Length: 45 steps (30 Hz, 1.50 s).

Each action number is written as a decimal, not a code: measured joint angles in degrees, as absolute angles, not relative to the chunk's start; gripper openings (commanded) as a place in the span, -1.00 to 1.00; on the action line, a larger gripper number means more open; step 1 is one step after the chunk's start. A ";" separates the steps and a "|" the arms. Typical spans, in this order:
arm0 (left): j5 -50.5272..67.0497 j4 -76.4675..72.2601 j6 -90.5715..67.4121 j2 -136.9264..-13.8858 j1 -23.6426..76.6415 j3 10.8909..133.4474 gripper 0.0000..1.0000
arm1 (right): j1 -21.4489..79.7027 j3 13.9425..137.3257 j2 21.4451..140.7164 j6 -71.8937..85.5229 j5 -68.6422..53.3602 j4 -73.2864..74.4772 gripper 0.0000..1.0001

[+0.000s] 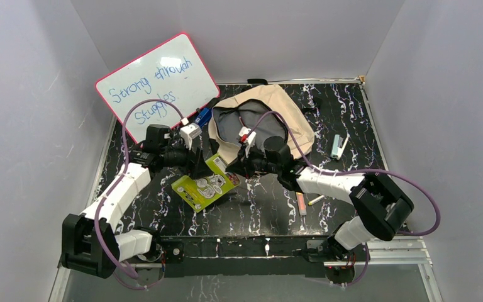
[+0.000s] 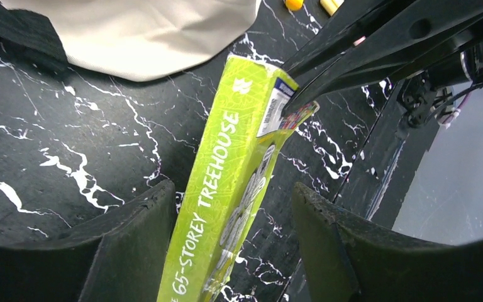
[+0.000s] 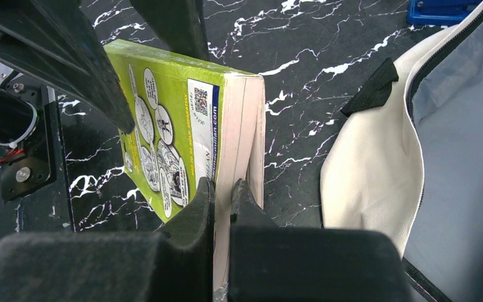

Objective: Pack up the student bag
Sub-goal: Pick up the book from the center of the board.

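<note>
Student bag [image 1: 289, 110] lies near "65-Storey Treehouse" book [image 1: 204, 185] right gripper [image 3: 222, 192] pinches; left gripper [image 2: 234, 192] gapes.

We see a student bag [image 1: 289, 110] of matt beige cloth with smooth grey lining, a book [image 1: 204, 184] with glossy green cover and paper pages, a glossy black marble-patterned bench [image 1: 270, 207], and a right claw [image 3: 222, 185] of matt black plastic.

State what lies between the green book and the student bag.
Nothing lies there. In the right wrist view, only bare black marbled table separates the green book from the student bag.
</note>
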<state>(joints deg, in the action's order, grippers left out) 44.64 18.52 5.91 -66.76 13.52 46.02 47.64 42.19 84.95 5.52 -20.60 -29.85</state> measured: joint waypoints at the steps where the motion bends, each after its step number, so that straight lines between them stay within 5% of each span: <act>1: 44.58 18.81 6.17 -67.29 13.78 46.02 0.22 | 47.64 42.19 84.77 5.48 -20.71 -29.85 -1.00; 13: 45.50 21.37 8.88 -70.00 15.14 46.35 -0.19 | 47.59 41.58 83.61 4.19 -21.39 -29.82 -1.00; 18: 47.13 21.87 10.09 -69.97 15.31 46.74 -0.88 | 47.57 41.45 82.85 3.33 -21.45 -29.69 -1.00; 20: 48.07 22.31 10.11 -69.89 15.66 47.03 -1.00 | 47.33 41.45 82.74 2.85 -21.50 -29.52 -0.98; 24: 48.69 22.74 10.63 -69.87 15.88 47.75 -1.00 | 47.27 41.45 80.97 2.44 -21.34 -28.12 -0.58; 27: 48.90 22.87 11.16 -69.45 16.08 48.58 -1.00 | 47.27 41.56 78.96 2.31 -20.99 -26.20 0.12; 33: 43.62 23.77 12.91 -64.31 16.29 48.93 -1.00 | 47.27 43.44 71.29 3.31 -17.56 -22.24 0.80; 45: 32.69 8.45 14.98 -46.26 16.32 43.16 -1.00 | 47.20 49.10 62.76 21.56 4.14 -11.66 0.94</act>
<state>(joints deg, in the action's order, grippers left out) 32.69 8.45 14.98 -46.26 16.32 43.16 47.20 49.10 62.76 21.56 4.14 -11.66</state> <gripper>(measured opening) 0.255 0.966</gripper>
